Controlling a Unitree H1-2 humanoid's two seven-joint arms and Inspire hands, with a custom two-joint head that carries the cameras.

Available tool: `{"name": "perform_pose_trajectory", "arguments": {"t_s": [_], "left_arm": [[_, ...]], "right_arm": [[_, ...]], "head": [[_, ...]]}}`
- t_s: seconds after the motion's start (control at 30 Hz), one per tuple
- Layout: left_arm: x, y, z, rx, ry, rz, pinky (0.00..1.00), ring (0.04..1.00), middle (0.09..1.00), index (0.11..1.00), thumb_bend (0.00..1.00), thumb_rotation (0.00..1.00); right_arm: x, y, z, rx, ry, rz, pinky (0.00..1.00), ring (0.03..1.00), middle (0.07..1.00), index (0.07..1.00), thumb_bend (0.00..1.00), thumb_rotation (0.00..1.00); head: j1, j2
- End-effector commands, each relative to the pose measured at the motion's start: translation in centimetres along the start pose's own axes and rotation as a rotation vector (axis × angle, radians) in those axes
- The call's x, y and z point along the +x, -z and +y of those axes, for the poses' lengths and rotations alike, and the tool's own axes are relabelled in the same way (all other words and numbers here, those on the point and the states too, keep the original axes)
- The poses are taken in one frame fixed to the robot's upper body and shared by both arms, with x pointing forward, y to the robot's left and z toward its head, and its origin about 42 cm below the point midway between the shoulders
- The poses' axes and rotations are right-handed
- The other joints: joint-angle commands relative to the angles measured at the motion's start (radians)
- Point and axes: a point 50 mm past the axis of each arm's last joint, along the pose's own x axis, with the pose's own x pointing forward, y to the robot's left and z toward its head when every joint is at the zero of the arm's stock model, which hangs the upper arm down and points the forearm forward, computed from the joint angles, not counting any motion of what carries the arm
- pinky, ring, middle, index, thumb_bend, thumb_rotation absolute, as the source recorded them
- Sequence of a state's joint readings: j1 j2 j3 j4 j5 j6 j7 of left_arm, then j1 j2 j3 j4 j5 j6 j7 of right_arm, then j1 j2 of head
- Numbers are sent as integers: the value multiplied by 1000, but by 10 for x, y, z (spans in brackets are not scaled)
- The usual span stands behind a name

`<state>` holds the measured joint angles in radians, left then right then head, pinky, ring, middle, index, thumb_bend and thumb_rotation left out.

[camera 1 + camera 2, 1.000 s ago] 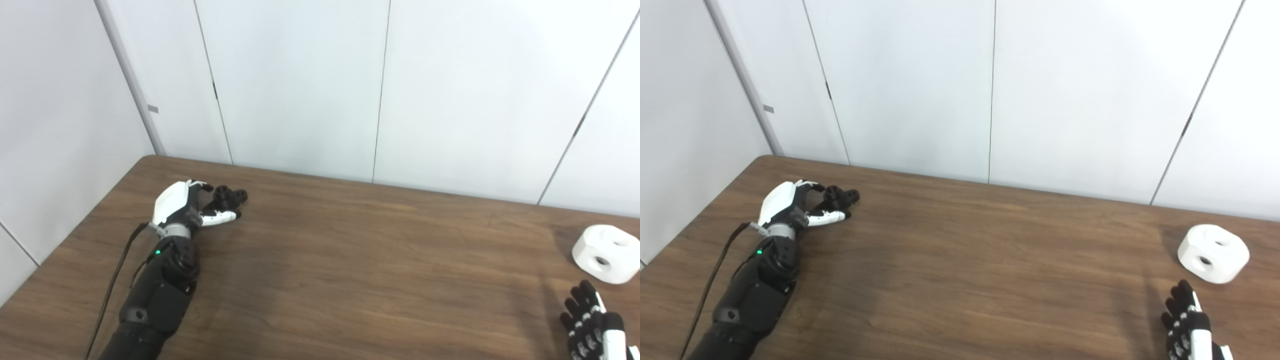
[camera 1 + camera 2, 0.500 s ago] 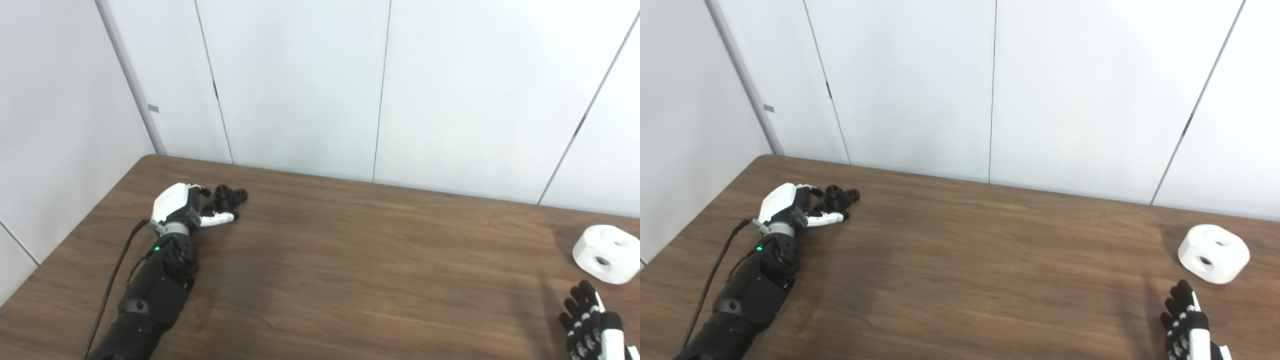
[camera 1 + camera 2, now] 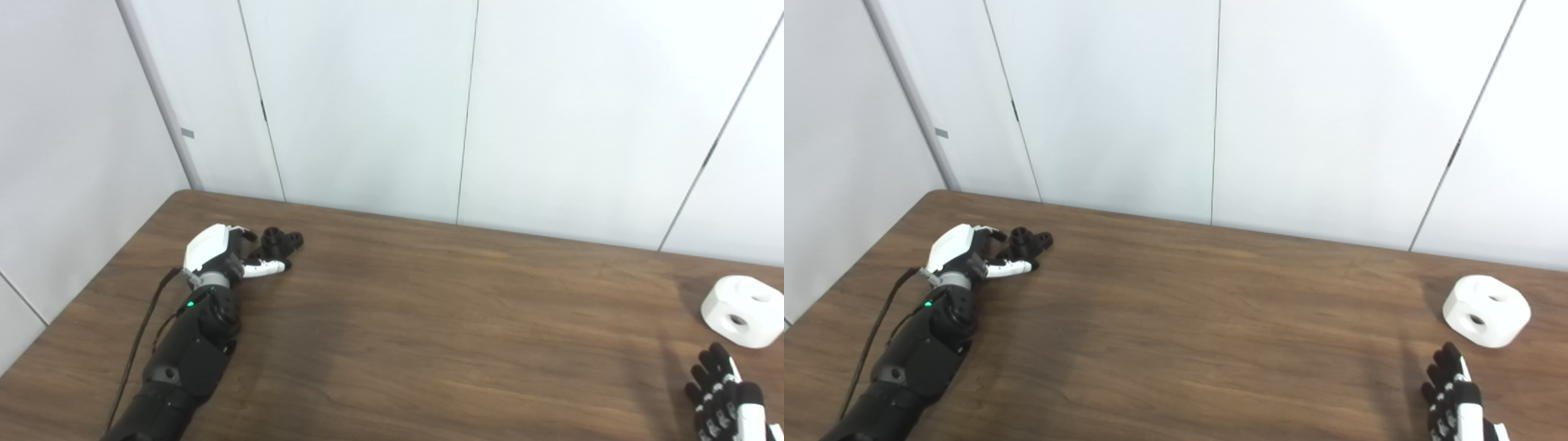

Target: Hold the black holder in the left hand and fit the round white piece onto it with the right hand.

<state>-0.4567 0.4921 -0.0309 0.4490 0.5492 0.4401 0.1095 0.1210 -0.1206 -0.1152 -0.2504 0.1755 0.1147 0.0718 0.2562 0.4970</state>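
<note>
My left hand (image 3: 215,256) lies low on the bench (image 3: 429,331) near its far left corner, white back facing up. Its fingers (image 3: 266,267) curl toward the holder (image 3: 278,241), a small black piece with round knobs sitting on the bench just past them. The thumb side reaches along the near edge of the holder and another fingertip sits at its far side, so I have the hand cupped round it. Whether the fingers actually press on it I cannot tell from here; the black parts run together. The holder rests on the wood, not lifted.

The white piece (image 3: 1486,310) sits far off at the right end of the bench, well apart from the holder. It is a chunky rounded block with a hole in its top face and another in its near side, lying flat on the bench with nothing touching it.

My right hand (image 3: 1453,401) shows only partly at the bottom right edge, a little nearer to me than the white piece and clear of it. Its fingers point up and away, spread slightly, with nothing in them.
</note>
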Motion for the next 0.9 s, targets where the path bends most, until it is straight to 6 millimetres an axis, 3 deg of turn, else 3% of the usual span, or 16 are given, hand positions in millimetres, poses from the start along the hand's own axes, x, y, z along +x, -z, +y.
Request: {"name": "perform_pose_trajectory", "arguments": {"t_s": [0.0,0.23,0.37,0.43,0.5,0.63,0.87], "left_arm": [[11,-9,31,13,-85,-26,1000,997,930,764,843,364],[10,-11,30,7,-81,-38,1000,993,923,720,849,331],[11,-11,28,-2,-78,-41,1000,992,915,630,829,262],[10,-10,27,-33,-84,-52,1000,990,898,542,647,142],[10,-9,26,-53,-92,-64,1000,983,880,502,557,85],[11,-6,25,-74,-99,-74,1000,936,827,486,524,50],[13,-6,21,-74,-88,-93,1000,915,815,485,521,47]], "right_arm": [[4,-15,1,1,-10,-65,1000,1000,1000,1000,646,1000],[4,-16,-1,-8,-11,-72,1000,1000,1000,1000,654,1000],[4,-16,-1,-1,-8,-72,1000,1000,1000,1000,648,1000],[3,-16,-1,-2,-5,-72,1000,1000,1000,1000,649,1000],[3,-16,-1,-1,-2,-72,1000,1000,1000,1000,650,1000],[3,-16,0,-5,-1,-72,1000,1000,1000,1000,626,1000],[3,-17,0,11,-10,-77,1000,1000,1000,1000,593,1000]], "head": [[1,1],[1,4],[1,4],[1,7],[1,8],[-2,7],[-9,6]]}}
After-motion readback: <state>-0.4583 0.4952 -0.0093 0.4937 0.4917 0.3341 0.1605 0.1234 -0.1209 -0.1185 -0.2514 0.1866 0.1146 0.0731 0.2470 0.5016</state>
